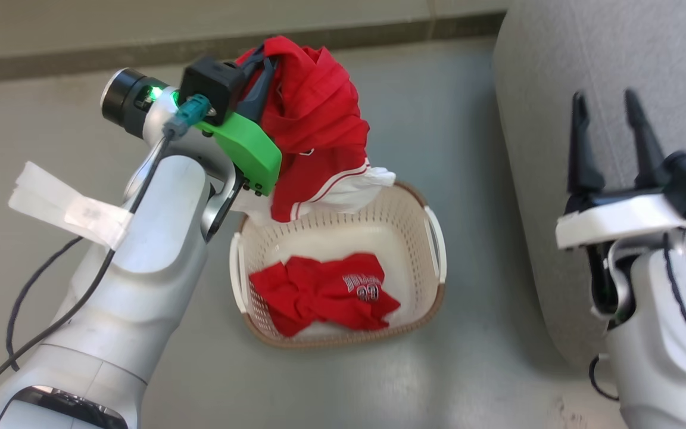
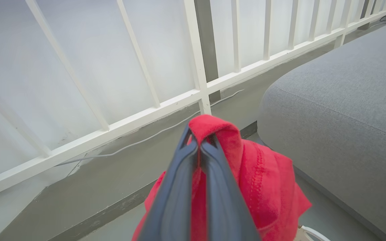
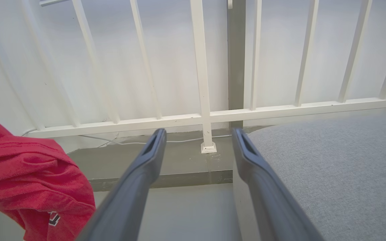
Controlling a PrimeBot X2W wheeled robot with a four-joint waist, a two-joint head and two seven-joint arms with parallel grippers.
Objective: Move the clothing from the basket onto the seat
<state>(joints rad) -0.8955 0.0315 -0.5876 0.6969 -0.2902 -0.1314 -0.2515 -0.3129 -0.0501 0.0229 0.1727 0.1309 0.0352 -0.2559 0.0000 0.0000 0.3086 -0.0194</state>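
A red garment with white trim (image 1: 313, 131) hangs above the basket (image 1: 432, 280), pinched in my shut left gripper (image 1: 262, 59); its lower end dangles at the basket's far rim. The left wrist view shows the gripper (image 2: 198, 142) clamped on a fold of this clothing (image 2: 263, 180). Another red garment with white lettering (image 1: 325, 292) lies crumpled in the basket's bottom. The grey seat (image 1: 587, 53) rises to the right of the basket. Over the seat's edge my right gripper (image 1: 608, 104) stands open and holds nothing, also seen as the gripper (image 3: 198, 134) beside the seat (image 3: 340, 160).
A white railing (image 3: 203, 117) with upright bars runs behind the basket and seat, a thin cable (image 2: 146, 137) along its base. Grey floor (image 1: 450, 369) surrounds the basket. Tape (image 1: 69, 205) hangs off my left forearm.
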